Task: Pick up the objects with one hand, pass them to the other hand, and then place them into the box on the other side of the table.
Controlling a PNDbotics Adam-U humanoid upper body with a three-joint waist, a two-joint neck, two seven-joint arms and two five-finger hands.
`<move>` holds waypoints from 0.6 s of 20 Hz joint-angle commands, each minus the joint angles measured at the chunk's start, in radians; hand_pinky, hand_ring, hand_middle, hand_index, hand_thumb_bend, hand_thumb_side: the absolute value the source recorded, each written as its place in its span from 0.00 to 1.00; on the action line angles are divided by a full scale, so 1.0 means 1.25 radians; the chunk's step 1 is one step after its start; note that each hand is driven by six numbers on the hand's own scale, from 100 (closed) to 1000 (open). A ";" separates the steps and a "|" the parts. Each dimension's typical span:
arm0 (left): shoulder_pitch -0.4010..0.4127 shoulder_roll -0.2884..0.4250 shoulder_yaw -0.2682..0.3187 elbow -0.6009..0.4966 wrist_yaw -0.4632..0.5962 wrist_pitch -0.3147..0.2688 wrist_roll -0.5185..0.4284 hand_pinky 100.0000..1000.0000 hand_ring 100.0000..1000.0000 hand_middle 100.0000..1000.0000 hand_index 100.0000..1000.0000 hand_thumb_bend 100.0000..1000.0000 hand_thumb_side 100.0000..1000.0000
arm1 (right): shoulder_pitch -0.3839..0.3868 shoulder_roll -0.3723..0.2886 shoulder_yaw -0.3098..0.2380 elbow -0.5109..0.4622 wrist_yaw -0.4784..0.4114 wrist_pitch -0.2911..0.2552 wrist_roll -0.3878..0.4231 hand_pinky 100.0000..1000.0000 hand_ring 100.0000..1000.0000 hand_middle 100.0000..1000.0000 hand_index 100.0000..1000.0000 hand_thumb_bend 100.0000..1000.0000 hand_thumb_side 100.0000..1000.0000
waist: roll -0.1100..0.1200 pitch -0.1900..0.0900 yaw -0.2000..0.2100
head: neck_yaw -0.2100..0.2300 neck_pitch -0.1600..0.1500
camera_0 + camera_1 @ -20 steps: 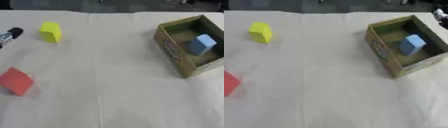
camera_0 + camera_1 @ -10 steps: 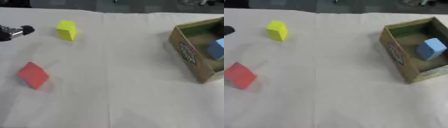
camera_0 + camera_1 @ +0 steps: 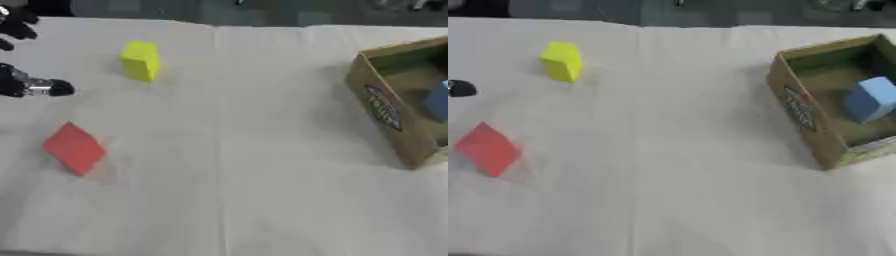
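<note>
Since the earlier frames the whole scene has shifted right in both views, which indicates head movement; the blocks and box keep their relative positions, while the left hand point(image 3: 26, 86) now reaches further in from the left edge. Only dark fingers with a silver segment are visible, just left of and slightly far from the red block point(image 3: 74, 148); whether they are spread or curled cannot be determined. The right hand does not appear in either view. Three blocks are present: one red block lying on the cloth-covered table point(image 3: 262, 190) at near left, one yellow block point(image 3: 141, 60) standing upright at far left, and one blue block point(image 3: 871, 99) inside the box point(image 3: 800, 110). One cardboard box stands at the right side, well apart from the two blocks outside it.
</note>
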 commanded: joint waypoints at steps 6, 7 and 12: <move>0.013 0.114 -0.029 -0.048 0.013 0.040 -0.099 0.82 0.83 0.68 0.82 0.92 0.33 | 0.006 -0.023 -0.011 -0.018 0.012 0.004 -0.002 1.00 0.82 0.80 0.89 0.00 0.57 | 0.018 -0.019 0.003 | 0.004 0.001; 0.011 0.119 -0.039 -0.051 0.009 0.048 -0.109 0.82 0.82 0.67 0.82 0.93 0.34 | 0.007 -0.023 -0.011 -0.018 0.015 0.005 -0.001 1.00 0.82 0.80 0.89 0.00 0.58 | 0.019 -0.020 0.003 | 0.005 0.001; -0.010 0.125 -0.089 -0.046 -0.020 0.097 -0.140 0.81 0.77 0.64 0.80 0.94 0.40 | 0.011 -0.021 -0.007 -0.016 0.025 0.007 0.002 1.00 0.82 0.80 0.88 0.00 0.58 | 0.022 -0.020 0.002 | 0.010 0.002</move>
